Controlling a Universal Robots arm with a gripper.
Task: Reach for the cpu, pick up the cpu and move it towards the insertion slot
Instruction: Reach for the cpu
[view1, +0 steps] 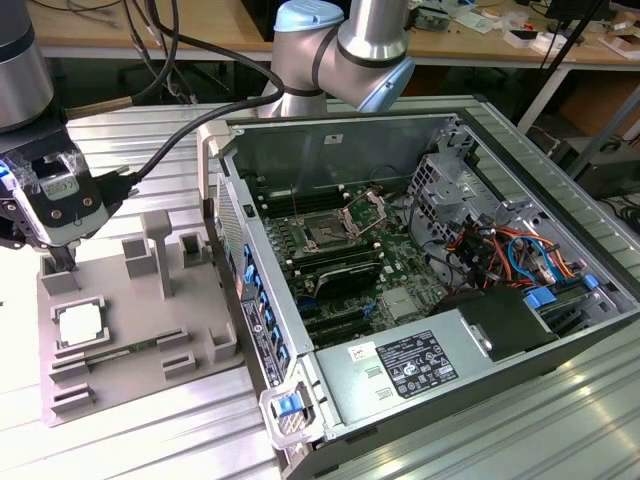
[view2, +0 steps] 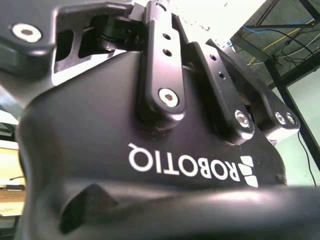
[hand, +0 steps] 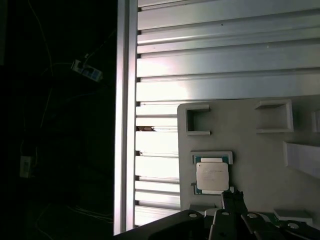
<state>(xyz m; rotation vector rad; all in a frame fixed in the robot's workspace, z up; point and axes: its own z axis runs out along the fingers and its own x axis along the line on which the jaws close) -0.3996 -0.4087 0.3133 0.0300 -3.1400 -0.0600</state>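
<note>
The cpu (view1: 79, 325), a small square chip with a silver-white top, lies flat in a recess of the grey tray (view1: 130, 340) at the exterior view's left. My gripper (view1: 60, 262) hangs just above the tray's far edge, a short way behind the cpu and not touching it. In the first wrist view the cpu (hand: 212, 175) sits in its framed recess, close to the dark gripper tip (hand: 231, 196). The insertion slot (view1: 325, 236), a dark square socket with its steel bracket raised, lies on the green board inside the open computer case.
The open computer case (view1: 480, 140) stands to the exterior view's right of the tray, its near wall between tray and socket. The tray carries raised posts (view1: 158, 250) and several small recesses. A ribbed aluminium table (hand: 225, 55) lies underneath. Black cables trail from my wrist.
</note>
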